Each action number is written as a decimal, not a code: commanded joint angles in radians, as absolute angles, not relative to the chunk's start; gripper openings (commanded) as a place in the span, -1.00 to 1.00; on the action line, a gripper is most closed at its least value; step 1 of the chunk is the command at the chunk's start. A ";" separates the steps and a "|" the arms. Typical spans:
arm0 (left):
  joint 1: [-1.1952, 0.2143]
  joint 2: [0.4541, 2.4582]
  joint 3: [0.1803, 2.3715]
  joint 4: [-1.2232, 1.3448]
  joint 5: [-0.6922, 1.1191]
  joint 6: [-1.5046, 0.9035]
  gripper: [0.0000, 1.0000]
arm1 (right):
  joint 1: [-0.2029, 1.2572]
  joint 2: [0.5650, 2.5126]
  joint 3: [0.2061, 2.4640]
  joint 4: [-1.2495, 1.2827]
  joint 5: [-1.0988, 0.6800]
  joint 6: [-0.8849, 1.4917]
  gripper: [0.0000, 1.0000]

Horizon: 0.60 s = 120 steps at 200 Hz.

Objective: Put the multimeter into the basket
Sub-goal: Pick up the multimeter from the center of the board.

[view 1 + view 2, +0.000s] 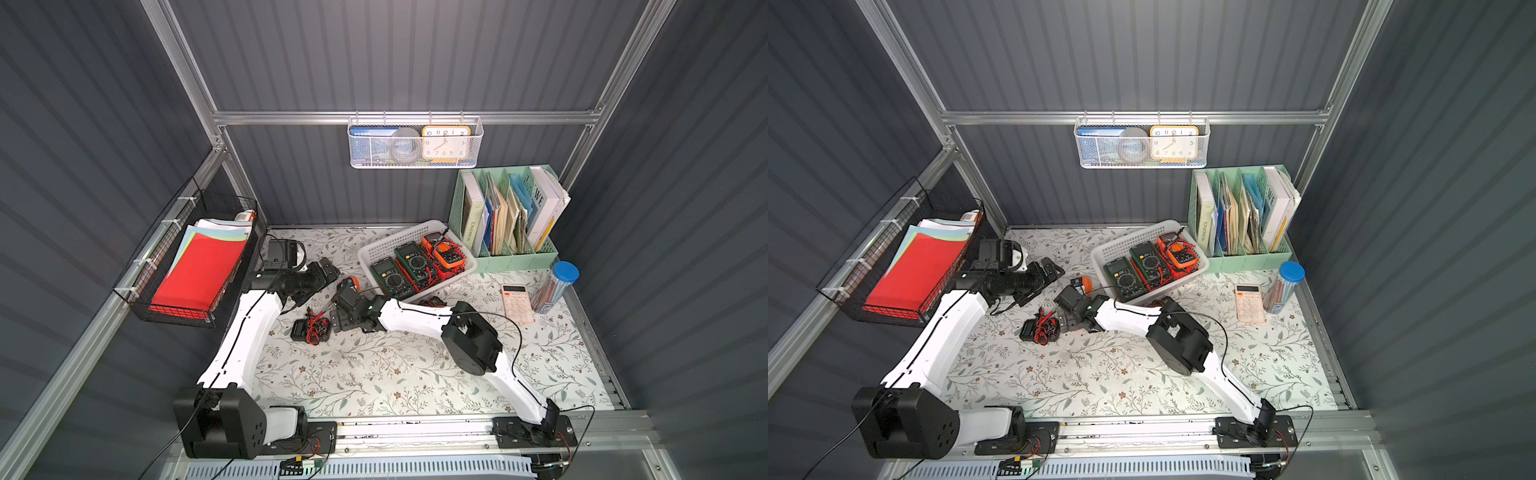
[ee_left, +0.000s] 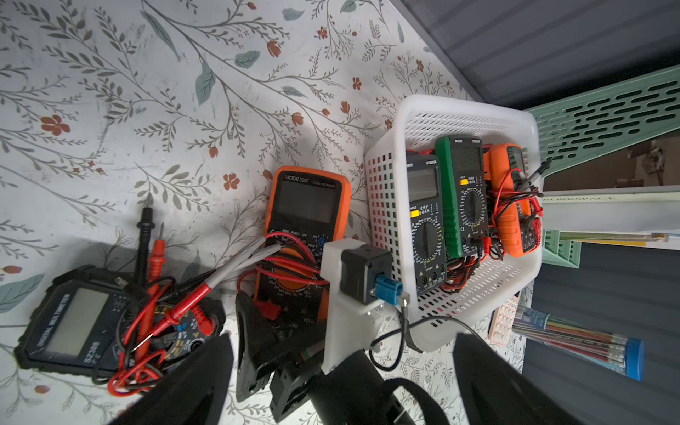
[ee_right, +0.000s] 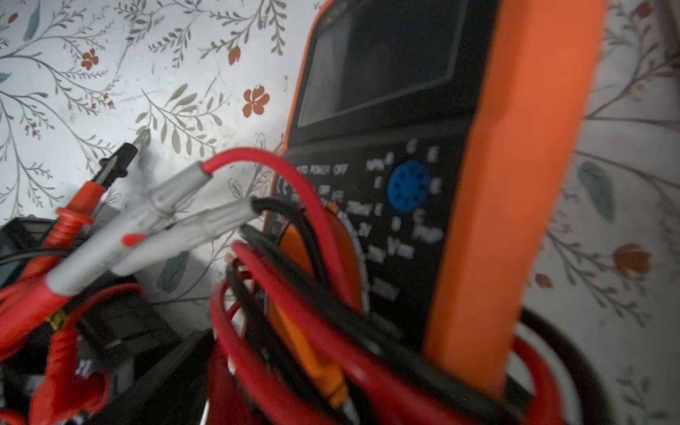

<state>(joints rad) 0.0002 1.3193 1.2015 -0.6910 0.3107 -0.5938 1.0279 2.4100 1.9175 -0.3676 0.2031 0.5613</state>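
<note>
Right gripper point(image 1: 344, 301) straddles the lower end of the orange-cased multimeter point(image 2: 307, 206); whether it grips, I cannot tell. That meter lies on the floral table point(image 2: 110, 110) just beside the white perforated plastic basket point(image 2: 382, 206), which holds three multimeters point(image 2: 463, 195). A black multimeter point(image 2: 73, 320) also waits outside.

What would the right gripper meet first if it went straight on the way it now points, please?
The orange multimeter, directly ahead of the right gripper and very close; its leads may touch first, as depth is unclear.
</note>
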 commanded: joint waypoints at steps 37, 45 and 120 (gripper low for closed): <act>0.005 1.322 1.224 -0.695 0.317 -0.606 0.99 | 0.970 2.332 1.764 -0.377 0.173 0.570 0.52; 0.005 1.322 1.224 -0.695 0.317 -0.606 0.98 | 0.964 2.308 1.739 -0.355 0.154 0.571 0.46; 0.005 1.322 1.222 -0.673 0.329 -0.607 0.99 | 0.913 2.100 1.566 -0.166 -0.068 0.609 -0.14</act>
